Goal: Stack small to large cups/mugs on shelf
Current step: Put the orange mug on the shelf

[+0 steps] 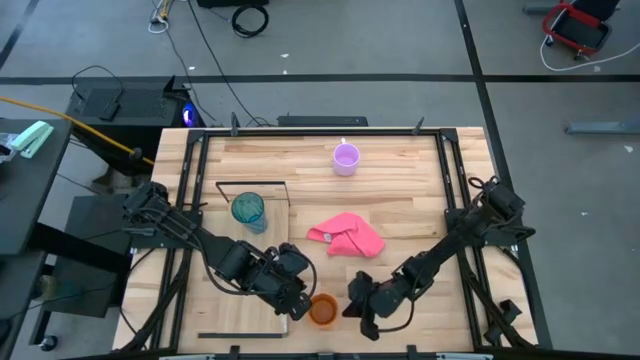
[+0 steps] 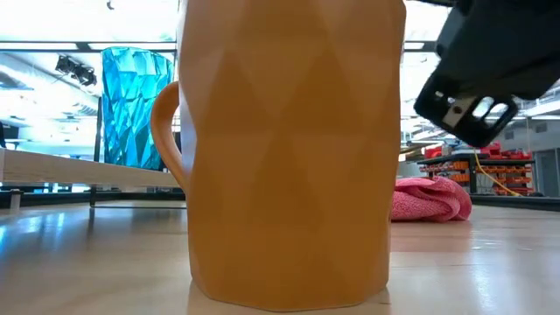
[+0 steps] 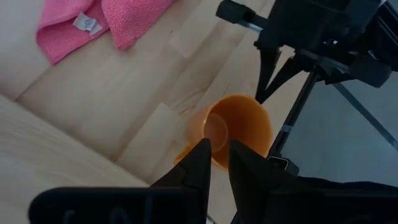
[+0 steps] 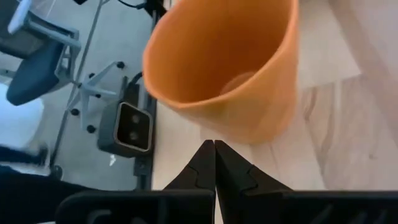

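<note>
Orange mug: faceted orange plastic mug with handle (image 1: 323,309) stands upright at table's near edge, btwn both grippers; looks empty inside.
Left gripper (image 1: 296,303): just beside mug's rim, fingers a narrow gap apart, nothing in them.
Right gripper (image 1: 352,306): close on mug's other side, fingertips pressed together, empty.
Teal tumbler: translucent teal faceted tumbler (image 1: 249,210) upright on light-wood shelf plank (image 1: 243,279), inside its black wire frame.
Lilac mug: small lilac-purple mug (image 1: 346,159) at far side, well apart.
Pink cloth (image 1: 346,236): crumpled mid-table.

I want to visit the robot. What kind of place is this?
Probably a robotics lab or workshop: cables trail over a grey concrete floor, a red cart stands nearby, and stocked shelves fill the room behind the table.
</note>
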You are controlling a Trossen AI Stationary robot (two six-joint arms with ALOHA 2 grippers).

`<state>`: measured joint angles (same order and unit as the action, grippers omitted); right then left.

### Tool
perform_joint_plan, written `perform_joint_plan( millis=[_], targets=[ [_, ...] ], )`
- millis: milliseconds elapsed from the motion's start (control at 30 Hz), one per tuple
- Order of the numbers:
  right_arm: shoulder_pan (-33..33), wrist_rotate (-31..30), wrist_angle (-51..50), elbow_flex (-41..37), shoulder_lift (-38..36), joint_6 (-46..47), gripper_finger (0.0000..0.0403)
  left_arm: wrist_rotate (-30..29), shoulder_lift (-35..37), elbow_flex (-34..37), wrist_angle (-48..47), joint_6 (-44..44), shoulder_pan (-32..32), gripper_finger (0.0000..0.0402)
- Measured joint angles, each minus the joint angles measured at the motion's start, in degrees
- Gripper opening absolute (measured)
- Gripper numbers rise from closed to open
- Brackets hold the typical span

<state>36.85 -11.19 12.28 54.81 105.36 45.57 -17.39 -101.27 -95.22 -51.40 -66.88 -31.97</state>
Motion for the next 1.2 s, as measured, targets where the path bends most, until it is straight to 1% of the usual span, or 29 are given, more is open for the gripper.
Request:
perform_joint_plan(
  millis=[200,300,500,800,900,1000,1200],
  targets=[
    [-1.21,0.79,1.11,-0.02,0.0,-0.82,0.0005,-0.19,-0.02,0.0,0.02,-0.06,0.02,0.0063],
    [-2.0,0.91,3.17,-0.02,0.0,-1.48,0.0005,-0.19,-0.02,0.0,-0.09,0.0,0.02,0.0059],
    [-4.08,0.86,3.65,-0.02,0.0,-2.12,0.0005,-0.4,-0.04,0.0,-1.87,-0.42,0.02,0.0053],
    [-6.44,0.76,3.72,-0.02,0.0,-2.93,0.0005,-0.59,-0.04,0.0,-4.08,-3.91,0.13,0.0056],
    [-6.49,1.59,3.47,-0.02,-0.04,-2.72,0.0009,0.9,-0.04,0.0,-4.56,-5.73,-0.01,0.0053],
    [-6.34,3.28,0.51,-0.02,-0.69,-2.07,0.0014,2.57,-0.04,0.0,-5.56,-7.1,-0.15,0.0051],
    [-6.39,3.35,-8.8,-0.02,-3.72,0.96,0.0023,4.55,-2.93,-0.02,-7.33,-9.49,-0.22,0.0058]
  ],
)
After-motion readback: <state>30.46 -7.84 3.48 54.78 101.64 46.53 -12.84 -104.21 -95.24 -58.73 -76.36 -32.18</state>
